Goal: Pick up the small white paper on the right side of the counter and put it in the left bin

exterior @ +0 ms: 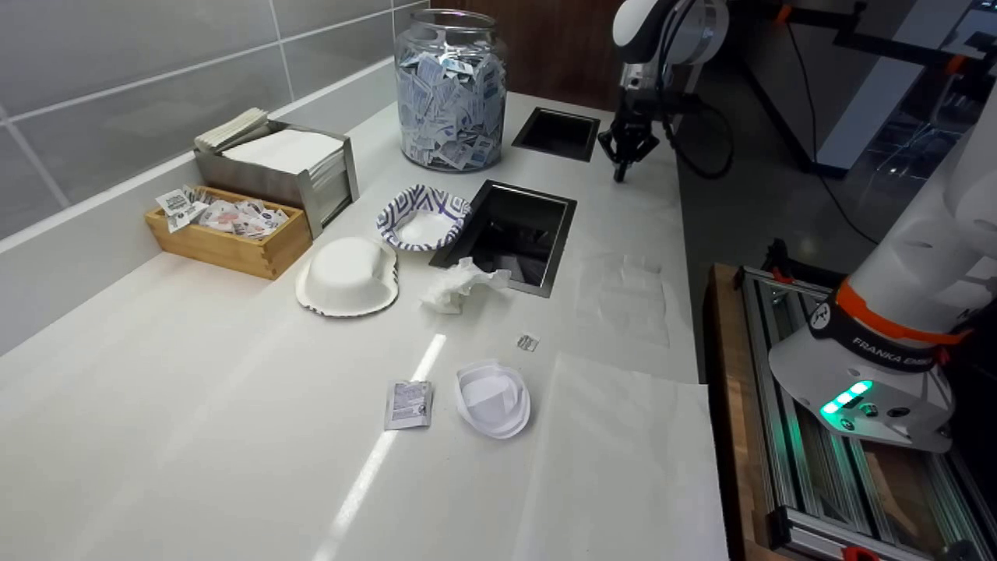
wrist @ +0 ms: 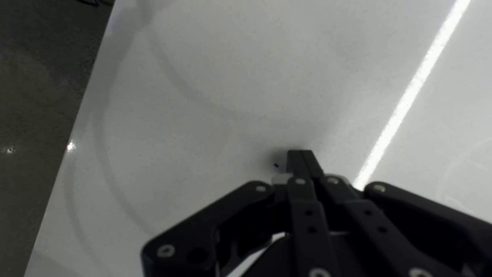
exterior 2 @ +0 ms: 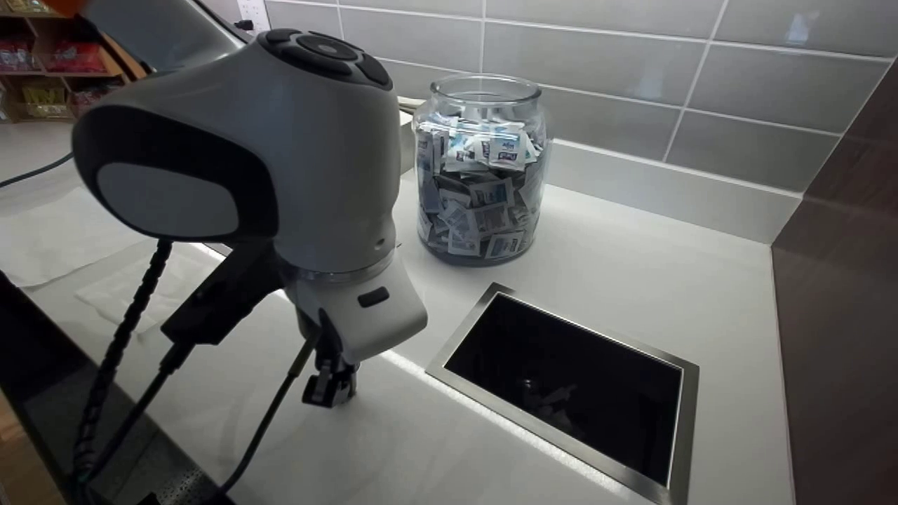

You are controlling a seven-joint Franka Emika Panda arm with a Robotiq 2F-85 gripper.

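My gripper is shut, its fingertips low at the counter near its front edge; it shows in both exterior views and the wrist view. A tiny dark mark on a faint pale patch lies beside the fingertips; I cannot tell whether it is the small white paper. No paper shows between the fingers. Two bins are sunk in the counter in an exterior view: a nearer one and a farther one beside my gripper. The farther bin's rim also shows in an exterior view.
A glass jar of packets stands by the bins. A patterned bowl overlaps the nearer bin's rim. An upturned bowl, crumpled napkin, small packet, grey packet and white cup lie on the counter.
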